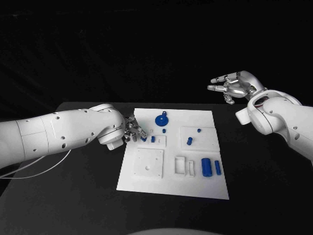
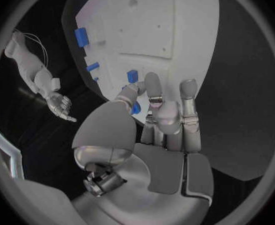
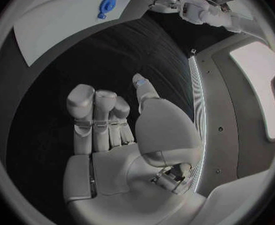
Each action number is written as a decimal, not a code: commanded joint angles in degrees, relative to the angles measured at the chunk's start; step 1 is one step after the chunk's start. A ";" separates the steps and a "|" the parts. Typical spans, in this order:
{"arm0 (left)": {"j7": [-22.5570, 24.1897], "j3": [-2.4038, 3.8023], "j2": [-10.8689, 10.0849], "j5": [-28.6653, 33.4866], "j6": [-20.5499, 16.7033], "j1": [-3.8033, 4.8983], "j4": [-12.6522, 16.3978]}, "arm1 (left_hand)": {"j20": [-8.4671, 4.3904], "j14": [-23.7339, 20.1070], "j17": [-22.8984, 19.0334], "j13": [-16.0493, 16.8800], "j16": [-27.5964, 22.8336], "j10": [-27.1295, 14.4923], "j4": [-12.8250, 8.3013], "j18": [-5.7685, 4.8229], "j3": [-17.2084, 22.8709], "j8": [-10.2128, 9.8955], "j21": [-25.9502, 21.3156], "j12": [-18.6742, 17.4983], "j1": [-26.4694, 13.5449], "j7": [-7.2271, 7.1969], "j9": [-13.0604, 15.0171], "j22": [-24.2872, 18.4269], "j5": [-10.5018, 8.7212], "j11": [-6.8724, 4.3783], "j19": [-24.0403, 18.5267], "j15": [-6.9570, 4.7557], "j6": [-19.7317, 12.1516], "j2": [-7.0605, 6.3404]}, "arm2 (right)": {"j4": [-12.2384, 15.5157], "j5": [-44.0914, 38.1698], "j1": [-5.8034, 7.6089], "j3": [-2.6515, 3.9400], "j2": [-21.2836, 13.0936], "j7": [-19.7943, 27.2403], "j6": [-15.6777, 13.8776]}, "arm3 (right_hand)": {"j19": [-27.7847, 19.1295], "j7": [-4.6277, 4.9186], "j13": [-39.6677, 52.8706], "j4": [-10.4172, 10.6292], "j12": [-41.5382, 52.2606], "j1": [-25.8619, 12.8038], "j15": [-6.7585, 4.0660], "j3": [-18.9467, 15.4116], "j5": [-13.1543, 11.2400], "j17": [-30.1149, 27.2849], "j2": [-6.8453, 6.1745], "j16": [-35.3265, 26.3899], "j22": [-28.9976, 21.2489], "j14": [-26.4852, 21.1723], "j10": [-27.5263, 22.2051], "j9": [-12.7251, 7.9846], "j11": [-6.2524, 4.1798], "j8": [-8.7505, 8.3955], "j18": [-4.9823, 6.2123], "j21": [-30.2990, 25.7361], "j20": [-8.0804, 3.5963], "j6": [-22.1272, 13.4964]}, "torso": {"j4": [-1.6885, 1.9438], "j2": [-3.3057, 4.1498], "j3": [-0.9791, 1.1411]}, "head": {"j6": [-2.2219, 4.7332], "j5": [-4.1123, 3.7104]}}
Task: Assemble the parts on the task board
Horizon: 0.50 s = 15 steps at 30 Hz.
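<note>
The white task board (image 1: 172,172) lies in the middle of the black table. My left hand (image 1: 133,130) is low over its left edge, fingertips beside a small blue part (image 1: 144,138). In the left wrist view that part (image 2: 135,108) shows in the narrow gap between thumb and a finger of the left hand (image 2: 165,117); I cannot tell whether they touch it. A second small part (image 1: 153,139) stands just beyond. My right hand (image 1: 231,84) is raised past the board's back right corner, fingers apart and holding nothing.
Other blue parts on the board are a round knobbed disc (image 1: 161,119), two short pieces (image 1: 197,130) (image 1: 190,141) and three cylinders (image 1: 206,166) (image 1: 218,167). A square recessed block (image 1: 148,164) sits at the front left. Bare black table surrounds the board.
</note>
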 commanded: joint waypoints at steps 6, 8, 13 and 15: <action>-0.34 0.02 0.10 -0.61 1.29 -0.06 0.21 | 0.23 0.08 -0.13 0.04 0.21 2.11 -0.62 0.73 1.00 0.27 0.36 0.00 0.23 -4.92 9.61 1.08 0.17 -1.16 -0.12 -0.33 6.96 0.48 | 0.16 -0.04 -0.01 0.02 0.03 0.24 0.76 | 3.34 0.00 -0.06 0.29 -0.19 -0.26 -0.10 -0.08 0.39 -0.01 -0.06 -0.18 2.92 0.10 -0.18 0.09 -0.07 0.01 0.69 -0.06 -0.10 0.39 | -0.04 0.04 0.00 | -0.01 0.19; -0.39 0.02 0.08 -0.62 1.38 -0.06 0.24 | 0.23 0.08 -0.13 0.04 0.21 2.11 -0.62 0.73 1.00 0.27 0.36 0.00 0.23 -4.92 9.61 1.08 0.17 -1.16 -0.12 -0.33 6.96 0.48 | 0.16 -0.04 -0.01 0.02 0.03 0.24 0.77 | 3.34 0.00 -0.06 0.29 -0.19 -0.26 -0.10 -0.08 0.39 -0.01 -0.06 -0.18 2.92 0.10 -0.18 0.09 -0.07 0.01 0.69 -0.06 -0.10 0.39 | -0.05 0.04 -0.01 | -0.06 0.22; -0.56 0.02 -0.05 -0.72 1.57 -0.06 0.34 | 0.23 0.09 -0.10 0.06 0.25 2.11 -0.69 0.72 1.03 0.28 0.38 0.02 0.23 -4.93 9.65 1.08 0.22 -1.17 -0.13 -0.32 7.01 0.49 | 0.15 -0.04 -0.01 0.02 -0.02 0.23 0.77 | 3.34 0.00 -0.06 0.29 -0.19 -0.26 -0.10 -0.08 0.39 -0.01 -0.06 -0.18 2.92 0.10 -0.18 0.09 -0.07 0.01 0.69 -0.06 -0.10 0.39 | 0.00 0.04 0.00 | -0.04 0.15; -0.62 0.02 -0.09 -0.76 1.65 -0.06 0.36 | 0.22 0.09 -0.08 0.07 0.29 2.11 -0.75 0.71 1.03 0.29 0.40 0.04 0.20 -4.94 9.71 1.08 0.31 -1.18 -0.14 -0.32 7.06 0.45 | 0.15 -0.04 -0.01 0.02 -0.03 0.23 0.77 | 3.34 0.00 -0.06 0.29 -0.19 -0.26 -0.10 -0.08 0.39 -0.01 -0.06 -0.18 2.92 0.10 -0.18 0.09 -0.07 0.01 0.69 -0.06 -0.10 0.39 | 0.00 0.02 0.00 | -0.08 0.16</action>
